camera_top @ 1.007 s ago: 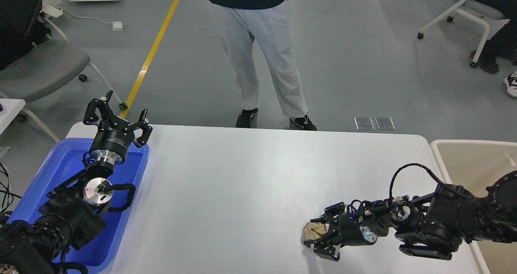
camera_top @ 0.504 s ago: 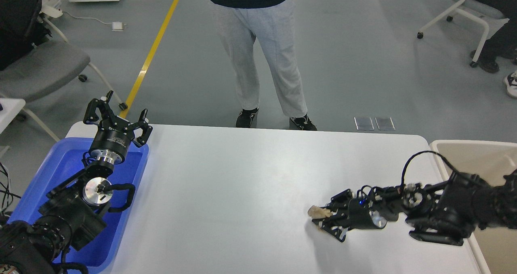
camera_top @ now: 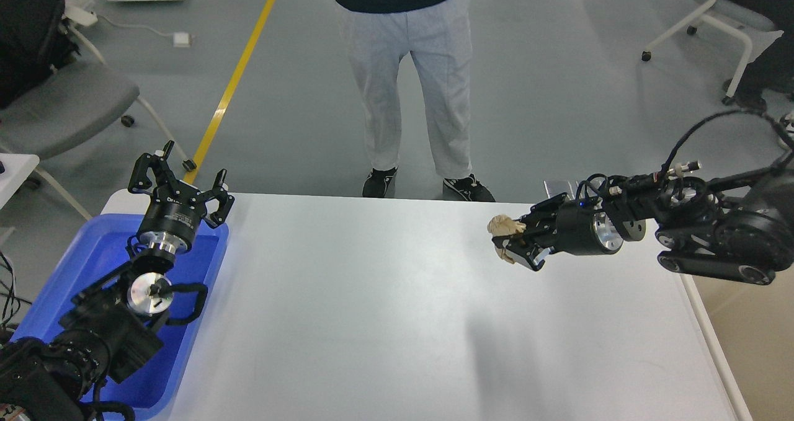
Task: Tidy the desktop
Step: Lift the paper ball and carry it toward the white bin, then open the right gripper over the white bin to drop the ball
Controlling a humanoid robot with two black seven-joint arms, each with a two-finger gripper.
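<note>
The white desktop (camera_top: 372,322) fills the middle of the head view. My right gripper (camera_top: 510,240) is shut on a crumpled beige paper ball (camera_top: 504,226) and holds it raised above the desktop's far right part, pointing left. My left gripper (camera_top: 180,179) is open and empty, held level over the far end of the blue plastic tray (camera_top: 93,253) at the left.
A beige bin (camera_top: 757,340) stands off the desktop's right edge, partly hidden by my right arm. A person in grey trousers (camera_top: 409,80) stands just beyond the far edge. Chairs stand at far left and far right.
My right gripper has closed on the paper ball and lifted it off the desktop, moving up and away toward the far right. The left arm has not moved.
</note>
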